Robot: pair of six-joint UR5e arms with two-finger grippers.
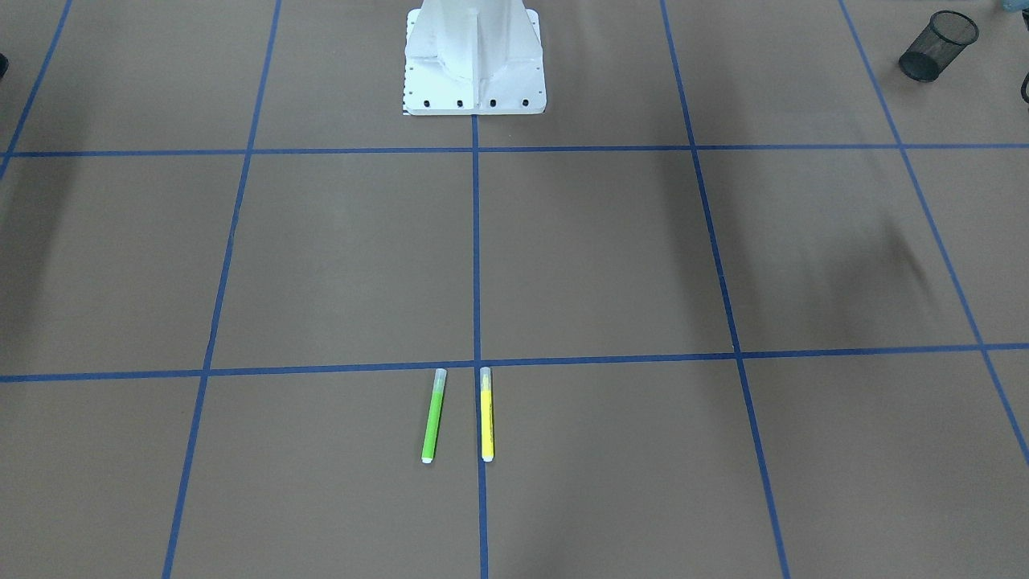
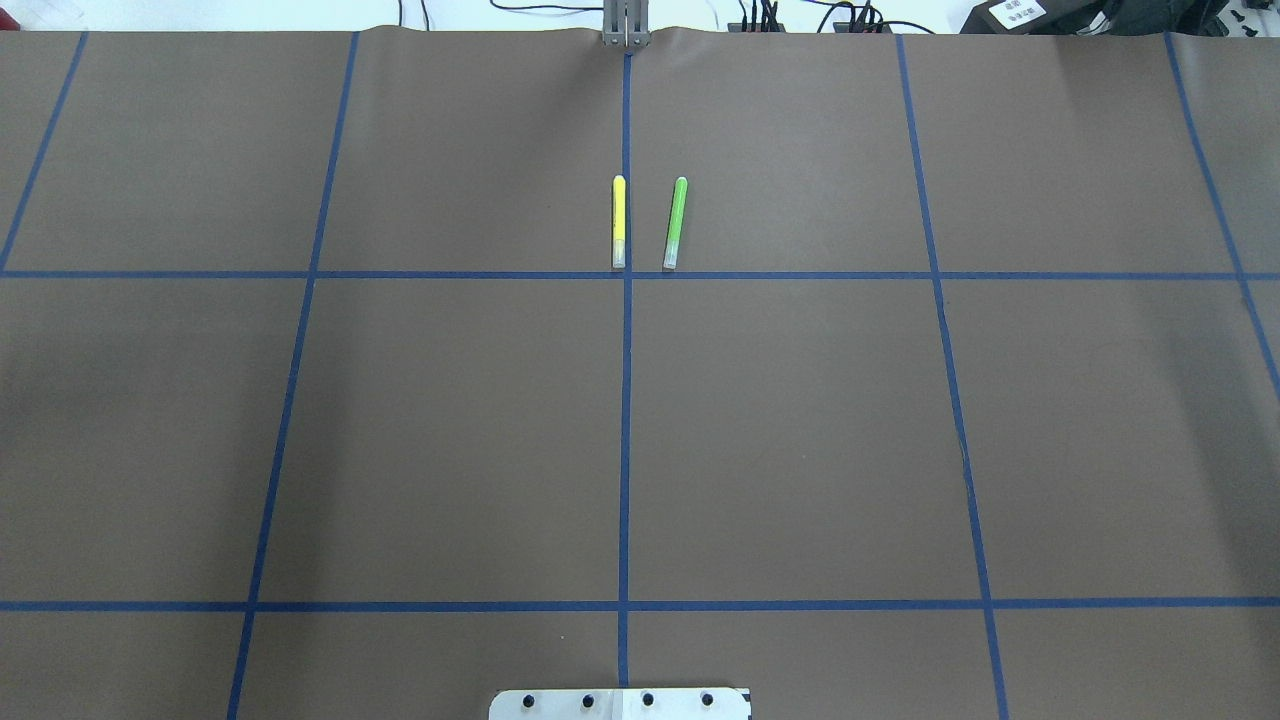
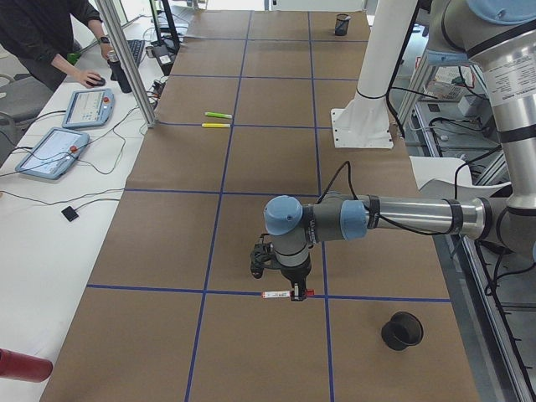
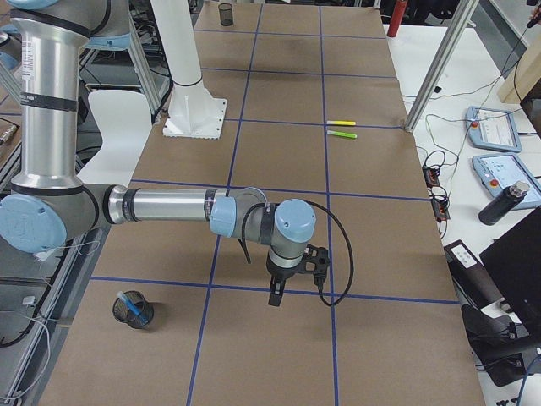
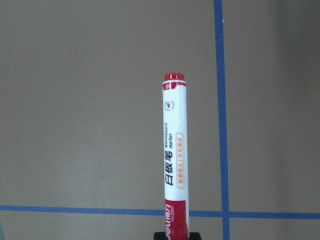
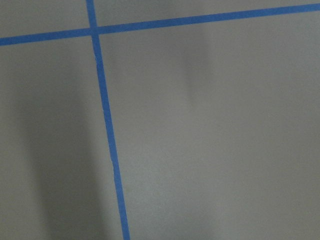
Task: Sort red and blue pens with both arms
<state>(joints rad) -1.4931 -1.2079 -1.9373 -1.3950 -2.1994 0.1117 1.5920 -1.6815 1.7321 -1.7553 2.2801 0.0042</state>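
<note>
The front-facing camera looks steeply down the table (image 1: 611,257) toward the pedestal (image 1: 474,64) at its top edge. The overhead camera looks the opposite way from behind that pedestal. Both share the green marker (image 1: 432,416) and yellow marker (image 1: 486,414). The side cameras look along the table from opposite ends, one nearest the left arm (image 3: 402,216), the other nearest the right arm (image 4: 169,205). Both wrist cameras sit close over the table, and the left one frames the red pen (image 5: 175,155).

A robotics lab: a long paper-covered table (image 3: 167,251) gridded in blue tape (image 2: 626,450), teach pendants (image 3: 52,152) on a side bench at nine o'clock (cables trailing), aluminium framing (image 4: 437,63), a white pedestal (image 1: 474,56).
</note>
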